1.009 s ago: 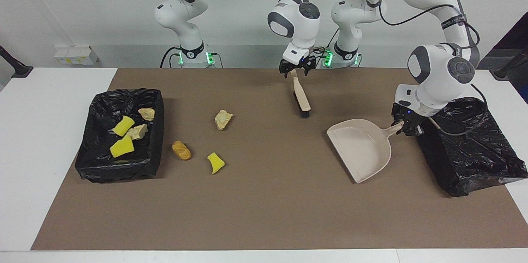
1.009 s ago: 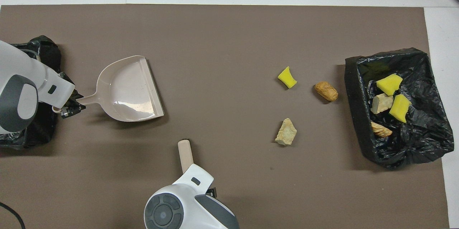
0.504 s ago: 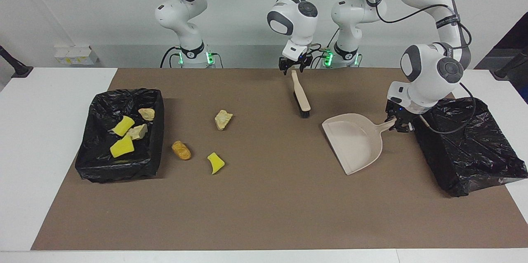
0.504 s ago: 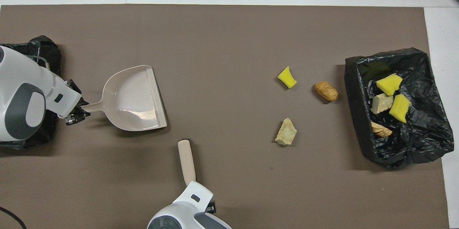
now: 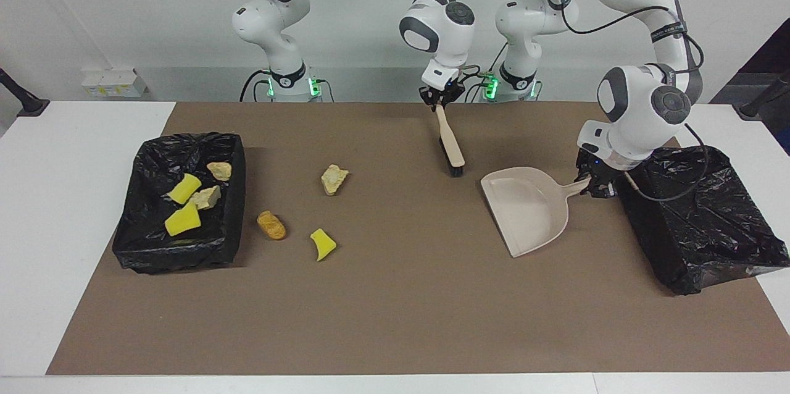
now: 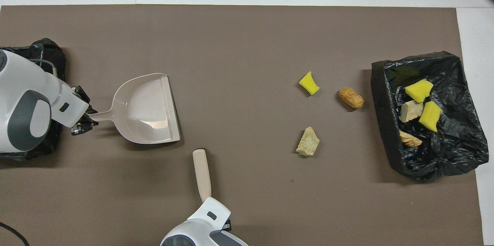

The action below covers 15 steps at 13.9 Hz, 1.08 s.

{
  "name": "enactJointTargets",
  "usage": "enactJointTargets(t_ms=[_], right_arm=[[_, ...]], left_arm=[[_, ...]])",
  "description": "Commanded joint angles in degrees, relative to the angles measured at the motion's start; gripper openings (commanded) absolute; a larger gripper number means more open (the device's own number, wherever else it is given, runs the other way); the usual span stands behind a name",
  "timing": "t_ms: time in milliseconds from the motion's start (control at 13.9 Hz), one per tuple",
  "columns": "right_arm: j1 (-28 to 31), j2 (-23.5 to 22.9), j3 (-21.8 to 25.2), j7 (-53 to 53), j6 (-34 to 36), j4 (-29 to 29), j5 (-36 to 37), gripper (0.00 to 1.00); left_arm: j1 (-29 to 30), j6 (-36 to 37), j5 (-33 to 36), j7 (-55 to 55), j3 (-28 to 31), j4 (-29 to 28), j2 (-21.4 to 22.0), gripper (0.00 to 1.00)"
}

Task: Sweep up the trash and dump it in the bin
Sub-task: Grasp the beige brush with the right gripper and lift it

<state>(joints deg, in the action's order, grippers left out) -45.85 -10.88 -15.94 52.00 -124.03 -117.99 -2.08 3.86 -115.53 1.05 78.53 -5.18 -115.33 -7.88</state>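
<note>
- Beige dustpan (image 5: 526,209), plain, unpatterned, with a pale glossy sheen inside the pan.
- Beige hand brush (image 5: 450,141) just beside the dustpan, nearer the robots; dark bristles along one edge.
- Glossy black bin liner (image 5: 710,221) at the dustpan's handle end.
- Second glossy black liner (image 5: 151,209) well apart from the dustpan, toward the right arm's end; yellow, pale beige and golden-brown scraps inside.
- Loose trash (image 5: 323,244) between dustpan and that liner: one bright yellow, one golden-brown, one pale beige.
- Flat brown mat (image 5: 395,320) under everything, on a white table (image 5: 49,227).
- White arms with grey joint caps and black grippers.
</note>
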Motion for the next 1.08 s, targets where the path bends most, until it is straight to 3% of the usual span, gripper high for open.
enactJointTargets(t_ms=[0, 216, 432, 648, 1009], right_arm=[[2.07, 3.13, 0.29, 2.49, 0.01, -0.84, -0.47, 0.00], [9.07, 8.40, 0.29, 2.59, 5.37, -1.11, 0.41, 0.00], [17.51, 9.56, 0.47, 1.00, 6.43, 0.73, 3.65, 0.00], [26.05, 7.90, 0.29, -5.74, 10.65, 2.59, 12.61, 0.00], [37.40, 4.37, 0.29, -18.14, 13.81, 5.57, 20.78, 0.00]], left_arm=[[-0.79, -1.54, 0.88, 0.66, 0.61, -1.39, 1.64, 0.00], [-2.27, -1.63, 0.88, 0.04, 0.52, 0.63, 0.76, 0.00], [-6.31, -2.24, 0.88, -5.29, 0.52, 0.64, 0.76, 0.00], [-12.54, -3.04, 0.88, -14.34, 0.61, 0.55, 0.85, 0.00], [-20.56, -2.24, 0.97, -24.56, 0.69, -0.42, 1.37, 0.00]])
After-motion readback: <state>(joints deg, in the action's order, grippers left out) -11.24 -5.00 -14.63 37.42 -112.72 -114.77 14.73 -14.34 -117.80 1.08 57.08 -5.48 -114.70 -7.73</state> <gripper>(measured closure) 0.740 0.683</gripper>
